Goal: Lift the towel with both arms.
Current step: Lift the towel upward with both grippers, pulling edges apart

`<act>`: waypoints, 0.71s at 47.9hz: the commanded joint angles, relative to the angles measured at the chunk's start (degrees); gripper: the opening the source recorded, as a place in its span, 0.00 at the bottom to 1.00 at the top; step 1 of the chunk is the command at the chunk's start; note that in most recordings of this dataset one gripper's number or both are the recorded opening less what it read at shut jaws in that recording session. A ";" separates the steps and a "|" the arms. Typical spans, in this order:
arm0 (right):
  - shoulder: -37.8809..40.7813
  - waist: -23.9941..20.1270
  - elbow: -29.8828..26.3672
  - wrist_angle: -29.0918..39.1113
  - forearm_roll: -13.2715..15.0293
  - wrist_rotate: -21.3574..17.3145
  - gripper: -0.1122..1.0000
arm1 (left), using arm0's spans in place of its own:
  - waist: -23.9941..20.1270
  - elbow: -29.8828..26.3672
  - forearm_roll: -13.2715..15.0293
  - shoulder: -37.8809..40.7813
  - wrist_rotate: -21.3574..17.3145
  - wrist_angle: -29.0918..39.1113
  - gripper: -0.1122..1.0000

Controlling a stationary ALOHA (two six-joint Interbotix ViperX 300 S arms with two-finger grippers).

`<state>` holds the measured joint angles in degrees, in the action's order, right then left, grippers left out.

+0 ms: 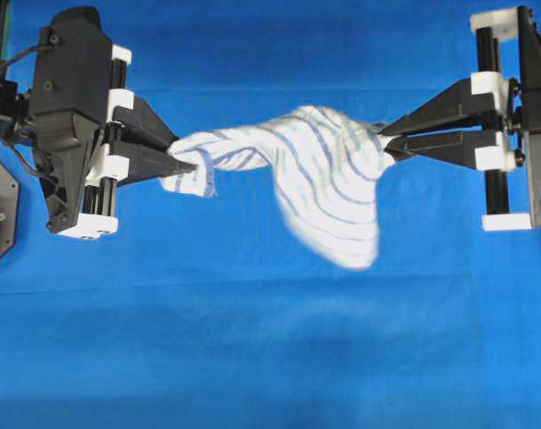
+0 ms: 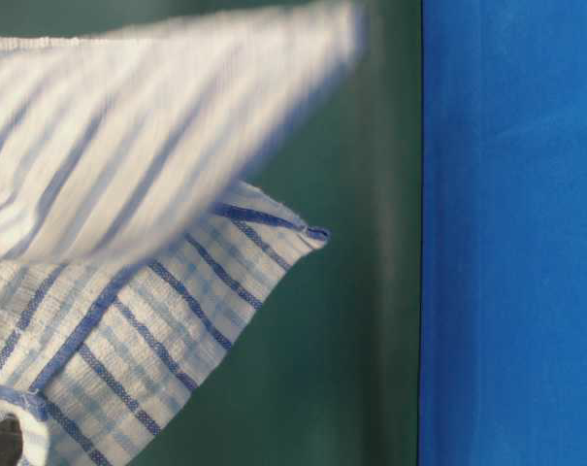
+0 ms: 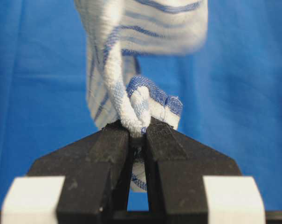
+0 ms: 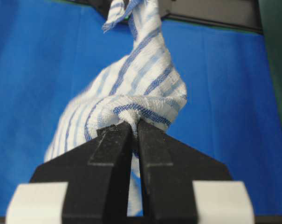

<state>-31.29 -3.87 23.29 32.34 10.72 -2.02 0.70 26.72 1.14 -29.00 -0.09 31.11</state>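
Note:
A white towel (image 1: 315,170) with blue stripes hangs in the air between both arms, off the blue surface, its loose middle sagging toward the front. My left gripper (image 1: 191,164) is shut on the towel's left end; the left wrist view has the bunched cloth (image 3: 136,107) pinched between the black fingertips (image 3: 113,135). My right gripper (image 1: 386,143) is shut on the towel's right end, and in the right wrist view the twisted towel (image 4: 131,88) runs away from the closed fingers (image 4: 152,140). The table-level view has the blurred towel (image 2: 138,243) in its left half.
A blue cloth (image 1: 252,349) covers the table under the towel. Black grippers with white blocks are in the air at the left edge (image 1: 73,116) and the right edge (image 1: 520,116). A dark green wall (image 2: 371,291) shows in the table-level view.

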 commanded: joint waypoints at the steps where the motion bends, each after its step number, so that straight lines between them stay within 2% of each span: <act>1: 0.26 0.09 -1.49 0.44 -0.18 -0.26 0.14 | -0.18 -1.67 -0.18 -0.35 -0.09 -0.35 0.13; 24: 2.11 0.00 -1.93 1.05 -0.35 -0.35 0.16 | 0.35 -2.02 -0.09 0.53 -0.18 -0.79 0.14; 26: 2.29 0.00 -1.85 1.05 -0.35 -0.44 0.25 | 0.35 -2.02 -0.09 0.62 0.00 -0.88 0.18; 28: 2.37 0.00 -1.93 1.05 -0.26 -0.44 0.36 | 0.35 -2.02 -0.09 0.62 0.09 -1.14 0.26; 34: 2.64 0.00 -1.85 1.05 0.18 -0.44 0.66 | 0.44 -1.93 -0.09 0.44 0.18 -2.02 0.60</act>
<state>-28.56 -3.87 22.94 33.57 10.55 -2.37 0.97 26.54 1.14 -28.13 0.09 29.97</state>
